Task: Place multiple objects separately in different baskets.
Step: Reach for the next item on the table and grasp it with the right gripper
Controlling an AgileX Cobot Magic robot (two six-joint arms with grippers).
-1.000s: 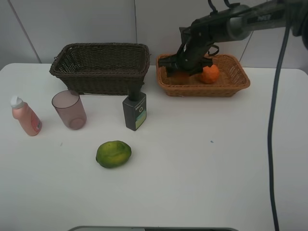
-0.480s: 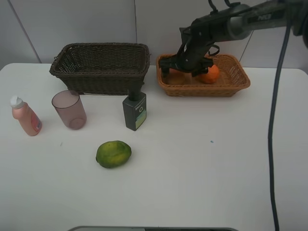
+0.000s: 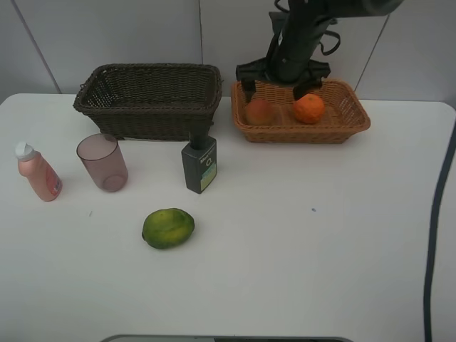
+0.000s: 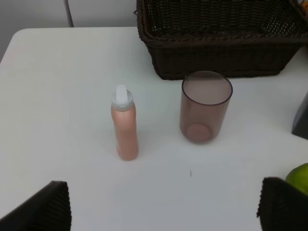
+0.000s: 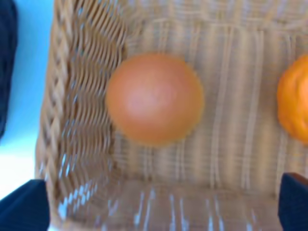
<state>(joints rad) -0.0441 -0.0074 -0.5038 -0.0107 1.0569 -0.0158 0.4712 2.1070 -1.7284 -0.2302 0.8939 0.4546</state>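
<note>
The right wrist view is blurred, its edge cutting the orange (image 5: 296, 103).

1. A white table (image 3: 320, 271) fills most of the scene. Its top is smooth and matt, and its far corners are rounded.
2. Two small dark specks (image 3: 313, 209) mark the tabletop, one towards the right and one towards the left.
3. Behind the table stands a pale grey-white wall (image 3: 128, 32) made of flat panels.
4. Thin dark seams (image 3: 200, 32) run down between the panels, and the one at the far left slants.
5. A narrow grey strip (image 3: 228, 338) lies along the table's near edge in the high view.
6. The light is soft and even, and shadows on the tabletop are faint and short.
</note>
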